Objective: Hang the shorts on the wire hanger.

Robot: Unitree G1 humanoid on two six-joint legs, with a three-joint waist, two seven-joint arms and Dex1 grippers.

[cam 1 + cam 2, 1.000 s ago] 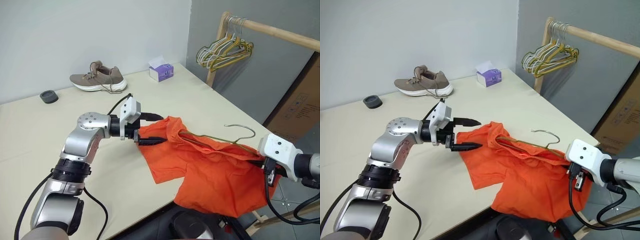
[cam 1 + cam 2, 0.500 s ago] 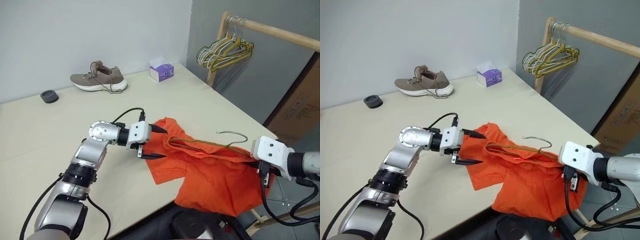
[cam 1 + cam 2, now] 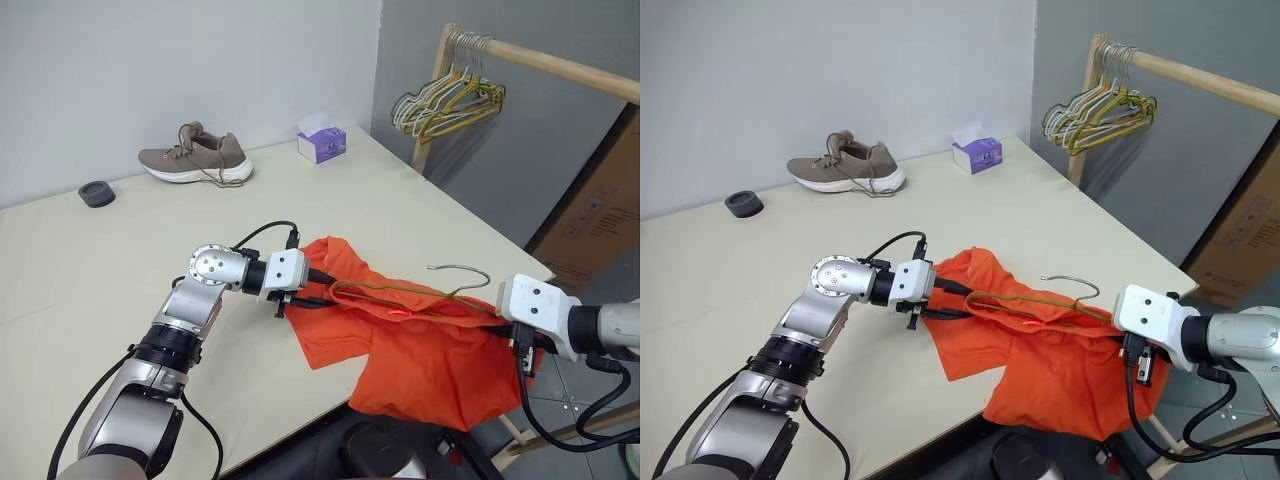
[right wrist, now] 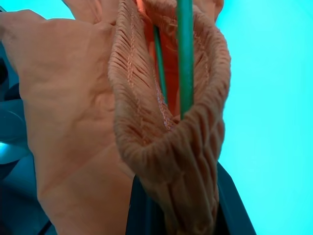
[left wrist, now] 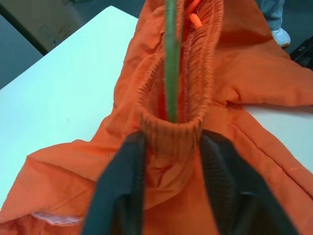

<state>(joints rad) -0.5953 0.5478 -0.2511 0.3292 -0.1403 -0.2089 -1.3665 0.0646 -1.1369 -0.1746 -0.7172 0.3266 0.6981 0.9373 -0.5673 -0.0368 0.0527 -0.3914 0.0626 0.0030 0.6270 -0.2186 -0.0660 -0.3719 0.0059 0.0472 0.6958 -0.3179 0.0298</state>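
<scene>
The shorts (image 3: 420, 340) lie bunched at the near right corner of the table (image 3: 90, 270), with much of the orange fabric spilling over the near edge. The wire hanger (image 3: 455, 285) is threaded through the gathered waistband, its lower bar running inside the elastic from one end to the other and its hook standing clear above the cloth on the right. The only container about is a small purple tissue box (image 3: 323, 143) at the far edge of the table, a white tissue poking from its top. Near it sit a tan shoe (image 3: 197, 157) and a small dark round cap (image 3: 97, 193), and a bunch of pale hangers (image 3: 450, 105) hangs from the wooden rail (image 3: 560, 62) beyond the table. The left gripper (image 3: 312, 287) has its fingers (image 5: 122, 181) drawn narrow on the left end of the waistband, still closing around the elastic with the hanger wire just past them. The right gripper (image 4: 171, 205) is clamped on the other end of the waistband, off the table's corner. A second ago the left gripper stood wide apart, a little higher and short of the fabric; since then it has dropped, moved in and begun closing on the band, while the right one has hardly shifted.
</scene>
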